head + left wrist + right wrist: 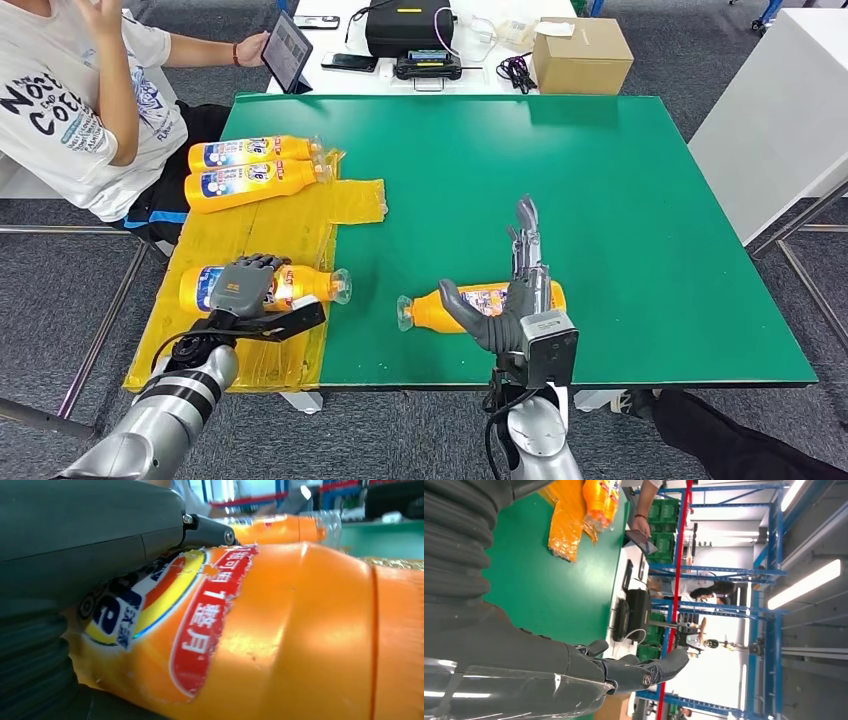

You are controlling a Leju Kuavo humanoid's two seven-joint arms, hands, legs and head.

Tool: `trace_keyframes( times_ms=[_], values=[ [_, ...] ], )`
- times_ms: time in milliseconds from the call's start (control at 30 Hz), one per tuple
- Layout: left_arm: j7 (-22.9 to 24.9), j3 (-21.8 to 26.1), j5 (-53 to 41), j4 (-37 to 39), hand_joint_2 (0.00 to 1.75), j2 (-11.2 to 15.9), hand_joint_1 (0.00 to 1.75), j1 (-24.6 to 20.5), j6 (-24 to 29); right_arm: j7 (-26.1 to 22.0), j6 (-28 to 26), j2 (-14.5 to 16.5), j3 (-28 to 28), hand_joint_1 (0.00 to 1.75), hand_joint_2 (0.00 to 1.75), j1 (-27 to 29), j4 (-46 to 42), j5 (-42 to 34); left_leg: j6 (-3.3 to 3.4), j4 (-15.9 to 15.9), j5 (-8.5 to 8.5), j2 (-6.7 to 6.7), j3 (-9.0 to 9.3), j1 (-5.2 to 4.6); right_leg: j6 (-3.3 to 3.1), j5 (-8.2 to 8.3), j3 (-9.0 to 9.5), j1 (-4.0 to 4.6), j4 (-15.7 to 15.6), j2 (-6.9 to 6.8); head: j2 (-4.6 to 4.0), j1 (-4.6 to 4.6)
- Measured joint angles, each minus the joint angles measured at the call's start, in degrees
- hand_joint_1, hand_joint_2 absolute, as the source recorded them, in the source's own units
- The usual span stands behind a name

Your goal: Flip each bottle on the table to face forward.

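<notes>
Four orange bottles lie on their sides. Two lie together (250, 152) (255, 184) at the far left on a yellow plastic sheet (350, 200). A third bottle (310, 284) lies near the front of the sheet, cap to the right; my left hand (245, 285) is over its labelled body, open and not gripping it. The left wrist view shows this bottle (300, 630) close up under my left hand (75, 545). The fourth bottle (450, 308) lies on the green table (620, 200), cap to the left. My right hand (520, 290) is over its base end, fingers straight, thumb spread, holding nothing (574, 675).
A person (70, 110) sits at the table's far left corner, holding a tablet (288, 48). Behind the green table are a black case (405, 28), a phone (348, 62) and a cardboard box (582, 55). A white table (790, 100) stands to the right.
</notes>
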Motion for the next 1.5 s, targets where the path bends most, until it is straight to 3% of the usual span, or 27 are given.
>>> trace_keyframes(
  times_ms=[67,367,600,767,900,967,1033,1100,1200,1267,1367,1500],
  values=[
    [-1.21,0.76,3.20,0.59,0.00,0.01,0.00,-0.72,-4.87,0.39,0.23,0.15,0.00,0.00,1.75,-0.02,0.40,0.08,0.00,-0.01,-0.01,-0.01,0.10,0.00,-0.01,-0.01,0.11,0.00,0.00,-0.01,0.00,-0.01],
    [-6.60,4.97,15.55,2.35,0.00,0.15,0.00,-2.97,-22.87,1.50,1.48,0.59,0.10,0.00,1.75,-1.69,3.51,0.18,0.00,-0.05,0.02,-0.38,0.65,-0.01,-0.02,-0.09,0.76,-0.01,-0.03,-0.25,0.00,0.00],
    [-7.89,6.61,17.60,3.20,0.00,0.41,0.00,-3.53,-26.38,1.77,1.96,0.94,0.41,0.00,1.75,-3.11,5.89,0.10,-0.04,-0.05,0.09,-0.39,0.86,-0.01,-0.04,-0.04,0.95,-0.01,-0.02,-0.25,0.00,0.00],
    [-10.22,6.92,21.77,3.42,0.00,1.74,0.00,-3.69,-32.33,2.63,3.23,0.93,0.88,0.00,1.75,-4.18,8.23,-0.10,-0.04,-0.06,0.09,-0.38,0.92,0.00,-0.04,-0.04,1.04,-0.01,-0.01,-0.25,0.00,0.00],
    [-14.31,8.76,31.06,3.61,0.00,2.80,0.00,-3.01,-39.21,2.68,3.25,0.92,1.44,0.00,1.75,-4.81,10.30,0.02,-0.05,-0.07,0.08,-0.36,0.97,0.00,-0.05,-0.05,1.03,0.00,-0.01,-0.24,0.00,0.00],
    [-15.86,10.81,37.70,3.31,0.00,2.49,0.00,-2.14,-39.91,2.67,2.67,0.92,1.52,0.00,1.75,-4.91,10.97,0.48,-0.05,-0.07,0.09,-0.35,0.97,0.00,-0.05,-0.05,0.99,-0.01,-0.02,-0.24,0.00,0.00],
    [-17.91,12.63,43.35,2.22,0.87,1.59,0.00,-0.93,-36.31,2.78,1.80,0.88,1.72,0.00,1.75,-4.93,11.42,1.95,-0.04,-0.06,0.09,-0.33,0.92,0.00,-0.05,-0.05,0.92,-0.01,-0.02,-0.23,0.00,0.01],
    [-20.13,13.97,47.21,0.22,1.75,0.09,0.00,0.67,-27.48,4.40,1.14,0.48,2.38,0.00,1.75,-5.11,11.84,6.28,-0.04,-0.05,0.10,-0.29,0.79,-0.01,-0.03,-0.02,0.78,-0.01,-0.02,-0.22,0.00,0.02],
    [-22.63,15.26,49.84,-3.47,1.75,-2.09,0.00,2.50,-11.73,10.12,1.61,-1.81,4.18,0.00,1.75,-6.43,13.66,16.81,0.00,-0.02,0.17,-0.23,0.47,-0.01,-0.06,0.13,0.46,-0.01,-0.02,-0.21,0.00,0.02],
    [-24.43,15.62,51.64,-6.47,1.75,-2.94,0.00,3.59,-4.96,13.08,3.01,-4.06,4.90,0.00,1.75,-7.59,15.49,21.31,0.04,-0.01,0.24,-0.21,0.27,-0.01,-0.09,0.20,0.28,-0.01,-0.02,-0.21,0.00,0.02],
    [-25.41,15.63,54.48,-11.65,1.75,-3.63,0.00,5.98,0.77,14.97,6.27,-7.69,5.21,0.00,1.75,-8.99,17.11,23.03,0.07,0.01,0.27,-0.21,0.11,-0.02,-0.06,0.21,0.13,-0.01,-0.01,-0.21,0.00,0.01],
    [-25.44,15.47,55.24,-15.97,1.75,-4.10,0.00,8.26,3.88,16.54,8.24,-11.28,5.37,0.00,1.75,-10.35,17.96,23.79,0.07,0.02,0.26,-0.23,-0.08,-0.02,-0.05,0.21,-0.07,-0.01,-0.02,-0.21,0.00,0.01]
  ],
)
